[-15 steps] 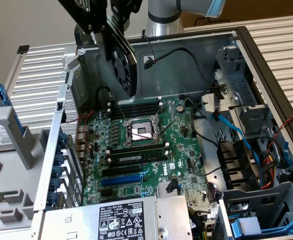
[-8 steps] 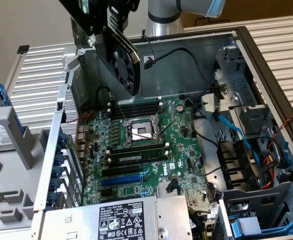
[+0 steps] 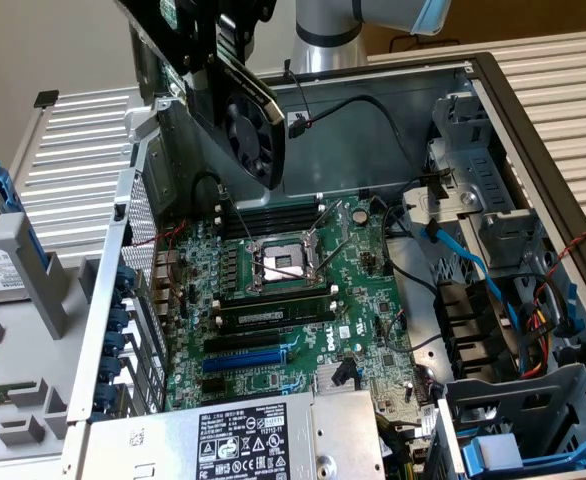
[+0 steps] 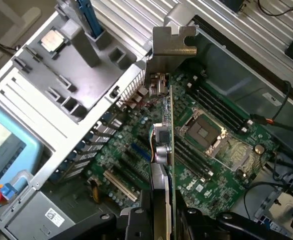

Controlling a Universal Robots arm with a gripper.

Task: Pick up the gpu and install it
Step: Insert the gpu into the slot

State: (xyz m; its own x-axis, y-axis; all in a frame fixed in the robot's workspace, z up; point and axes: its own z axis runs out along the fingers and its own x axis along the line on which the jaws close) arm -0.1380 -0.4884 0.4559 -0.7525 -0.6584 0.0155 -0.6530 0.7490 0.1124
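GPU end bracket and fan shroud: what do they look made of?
On the gpu, the end bracket looks like bare stamped sheet metal: dull silver-grey, thin, notched edges. The fan shroud looks like black moulded plastic with a slight sheen; painted metal can't be excluded.

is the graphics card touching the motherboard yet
Apart. The exterior view shows the graphics card hanging tilted in the air above the open case, its lower edge clear of the motherboard.
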